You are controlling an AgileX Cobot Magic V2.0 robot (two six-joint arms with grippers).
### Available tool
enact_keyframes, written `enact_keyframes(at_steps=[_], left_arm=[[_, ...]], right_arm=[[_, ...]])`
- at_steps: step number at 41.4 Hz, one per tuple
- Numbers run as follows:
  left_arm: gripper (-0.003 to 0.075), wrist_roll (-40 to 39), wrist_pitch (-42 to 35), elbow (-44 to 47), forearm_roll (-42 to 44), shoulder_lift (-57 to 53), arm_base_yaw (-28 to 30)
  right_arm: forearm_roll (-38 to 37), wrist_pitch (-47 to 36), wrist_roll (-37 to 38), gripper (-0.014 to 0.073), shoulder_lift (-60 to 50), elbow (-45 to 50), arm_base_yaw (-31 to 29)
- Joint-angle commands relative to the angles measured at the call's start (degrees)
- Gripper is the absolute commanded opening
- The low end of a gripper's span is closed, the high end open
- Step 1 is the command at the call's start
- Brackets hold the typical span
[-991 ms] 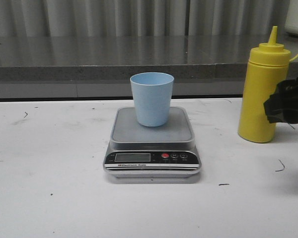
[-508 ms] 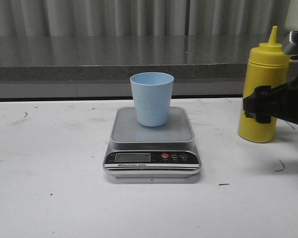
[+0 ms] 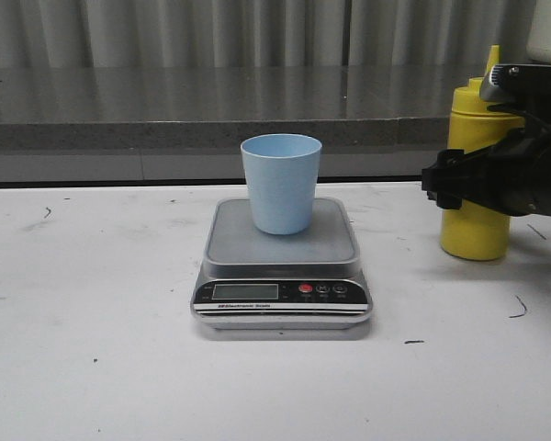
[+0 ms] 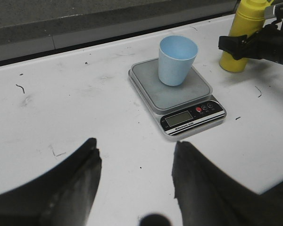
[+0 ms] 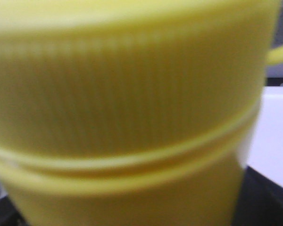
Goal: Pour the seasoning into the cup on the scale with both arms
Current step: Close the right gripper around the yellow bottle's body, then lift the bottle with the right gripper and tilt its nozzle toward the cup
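White table (image 3: 92,367), and at its middle the scale (image 3: 281,246) with the blue cup (image 3: 281,182) upright on its platform. Off to the right stands the seasoning (image 3: 474,230), the right gripper (image 3: 441,182) wrapped around its body, whether clamped I can't tell. Left gripper (image 4: 134,162) hangs spread and empty. Grasp step, I'd say; next a firm squeeze, then lift.

seasoning bottle (image 3: 475,225): middle hidden behind right tool (image 3: 445,184) | scale (image 3: 281,292) display: unreadable

left gripper (image 4: 134,176) — jaws apart, raised | right gripper (image 3: 459,184) — level, reaching in from right
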Motion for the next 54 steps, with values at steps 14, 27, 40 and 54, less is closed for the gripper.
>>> enact_keyframes(at_steps=[14,27,40,54], left_arm=[[0.0355,-0.09,-3.61,-1.37,-0.55,0.27,0.10],[0.0355,-0.09,-3.61,-1.37,-0.55,0.27,0.10],[0.0355,-0.09,-3.61,-1.37,-0.55,0.27,0.10],[0.0355,-0.09,-3.61,-1.37,-0.55,0.27,0.10]], right_arm=[[-2.54,-1.26,-0.17,0.0310,-4.78,-1.96,0.18],[-8.69,22.88,-17.21,0.0310,-19.75,-4.39,0.25],[-9.47,61.51,-36.63,0.0307,-25.49,-20.26,4.78],[-37.85,84.56,-23.70,0.0307,-19.82,-33.96,14.70]])
